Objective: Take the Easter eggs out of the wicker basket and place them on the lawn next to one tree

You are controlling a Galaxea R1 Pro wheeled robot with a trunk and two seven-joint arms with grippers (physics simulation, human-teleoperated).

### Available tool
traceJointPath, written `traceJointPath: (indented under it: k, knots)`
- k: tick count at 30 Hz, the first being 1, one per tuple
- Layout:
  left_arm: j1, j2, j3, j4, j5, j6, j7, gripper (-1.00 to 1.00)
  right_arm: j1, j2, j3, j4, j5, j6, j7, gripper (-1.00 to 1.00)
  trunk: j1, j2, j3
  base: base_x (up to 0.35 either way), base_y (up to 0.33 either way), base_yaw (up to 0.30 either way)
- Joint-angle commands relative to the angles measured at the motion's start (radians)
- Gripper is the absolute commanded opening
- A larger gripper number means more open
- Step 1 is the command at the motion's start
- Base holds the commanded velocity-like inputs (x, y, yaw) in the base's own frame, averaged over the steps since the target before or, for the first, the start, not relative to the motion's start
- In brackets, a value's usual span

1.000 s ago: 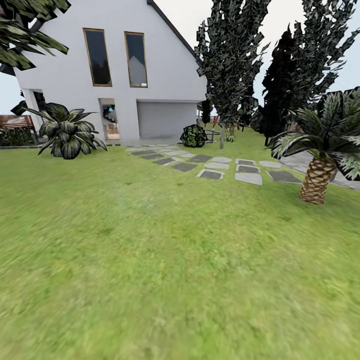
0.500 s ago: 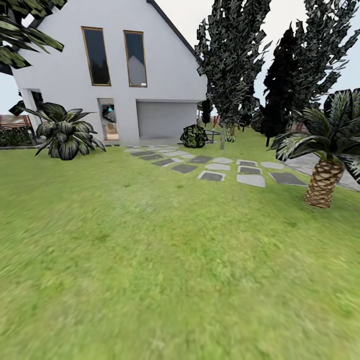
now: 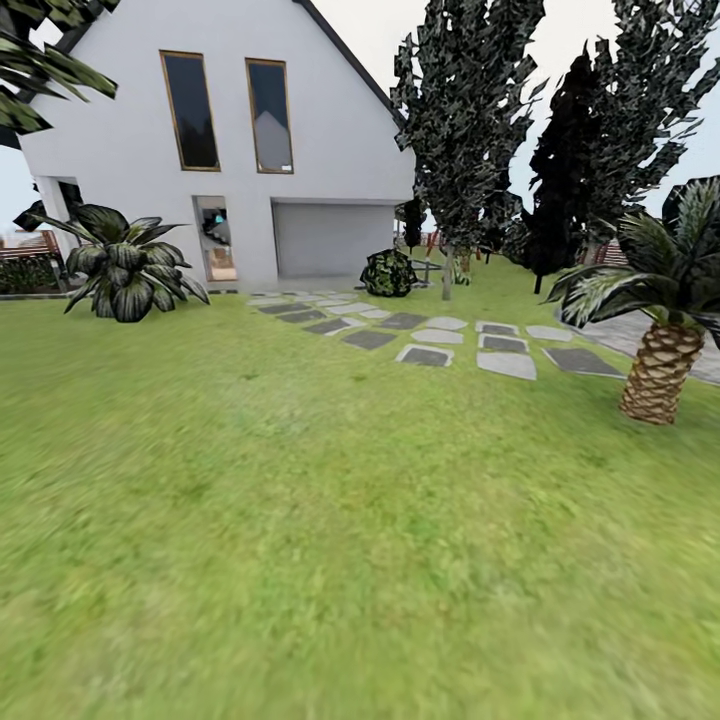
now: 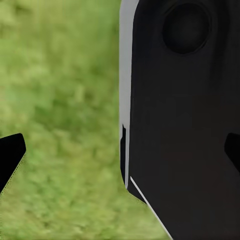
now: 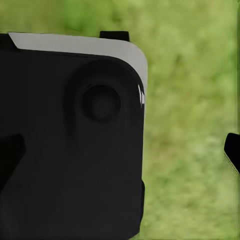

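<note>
We cross the lawn (image 3: 330,520) with no basket or eggs in sight; both hands' fingertips sit apart over grass, empty. Veering toward the palm (image 3: 662,372) wouldn't be choosing the wrong tree.
</note>
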State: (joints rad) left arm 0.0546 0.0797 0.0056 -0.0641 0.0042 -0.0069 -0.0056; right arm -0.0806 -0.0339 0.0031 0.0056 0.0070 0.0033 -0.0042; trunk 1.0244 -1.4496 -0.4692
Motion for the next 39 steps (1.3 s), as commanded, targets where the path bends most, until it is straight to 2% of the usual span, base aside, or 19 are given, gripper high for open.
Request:
traceJointPath:
  k: [1,12,39]
  knots:
    - [0.001,0.0,0.0,-0.002,0.0,-0.001,-0.001,1.0,-0.001,0.0,0.0,0.001,0.001,0.0,0.0,1.0,0.001,0.0,-0.001,0.335,0.0,0.0]
    - [0.001,0.0,0.0,-0.002,0.0,-0.001,-0.001,1.0,-0.001,0.0,0.0,0.001,-0.001,0.0,0.001,1.0,0.001,0.0,-0.001,0.335,0.023,-0.137]
    - [0.001,0.0,0.0,-0.002,0.0,-0.001,-0.001,1.0,-0.001,0.0,0.001,0.001,0.002,0.0,0.003,1.0,0.001,0.0,-0.001,0.335,0.085,-0.003]
